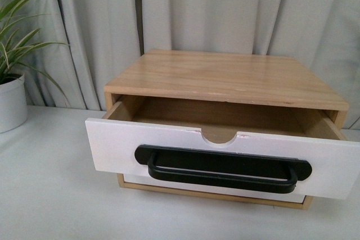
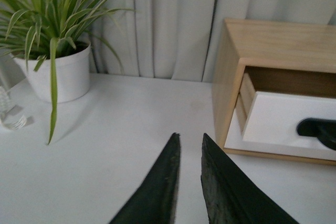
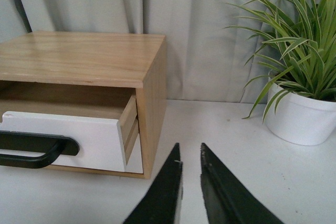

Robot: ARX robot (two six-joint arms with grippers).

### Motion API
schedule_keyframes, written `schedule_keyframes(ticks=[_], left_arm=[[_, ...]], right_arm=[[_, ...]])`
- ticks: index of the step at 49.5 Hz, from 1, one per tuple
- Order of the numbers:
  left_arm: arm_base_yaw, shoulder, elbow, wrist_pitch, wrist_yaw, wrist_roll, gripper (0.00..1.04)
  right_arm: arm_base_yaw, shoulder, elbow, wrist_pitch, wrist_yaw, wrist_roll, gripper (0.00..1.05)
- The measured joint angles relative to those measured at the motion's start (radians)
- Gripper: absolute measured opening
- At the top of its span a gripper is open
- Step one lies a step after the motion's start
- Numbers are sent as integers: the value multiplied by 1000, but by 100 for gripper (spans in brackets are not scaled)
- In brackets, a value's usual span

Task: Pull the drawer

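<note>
Closest to our front camera, the white drawer [image 1: 225,153] is standing partly pulled out of the wooden cabinet [image 1: 230,77], with its long black bar handle [image 1: 222,168] facing us and a half-round notch [image 1: 220,136] cut in its top edge. Below it we are seeing a thin strip of a plain white front without handle. Everything is resting on the white table [image 1: 50,195], before grey curtains.

Neither arm is showing in the front view. Our left gripper [image 2: 190,145] is hovering over the table, well apart from the cabinet's side, its jaws standing narrow with only a small gap — holding nothing. Our right gripper [image 3: 190,153] is doing the same on the other side, near the cabinet's corner, jaws narrow and empty. A potted plant [image 2: 55,51] is standing on each side.

We are judging the drawer light, stiff and smooth-sliding. The bar handle is offering the best hold — near its middle, so the drawer is not twisting.
</note>
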Motion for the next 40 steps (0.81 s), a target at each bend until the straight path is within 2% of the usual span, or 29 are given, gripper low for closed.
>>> schedule_keyframes(ticks=[3, 9, 12, 15, 37, 40], left_arm=[[20, -85, -8, -104, 23, -2, 4], [77, -146, -16, -130, 82, -4, 4], [170, -184, -43, -137, 203, -4, 4], [227, -191, -47, -142, 218, -4, 4], [234, -195, -47, -141, 230, -4, 4], [234, -195, -47, -141, 229, -4, 10]], right_arm=[[0, -7, -7, 2, 0, -2, 1], [1, -18, -22, 4, 0, 3, 1], [1, -23, -28, 4, 0, 4, 1], [1, -44, -46, 11, 2, 4, 1], [1, -63, -72, 10, 3, 4, 1], [1, -63, -72, 10, 3, 4, 8]])
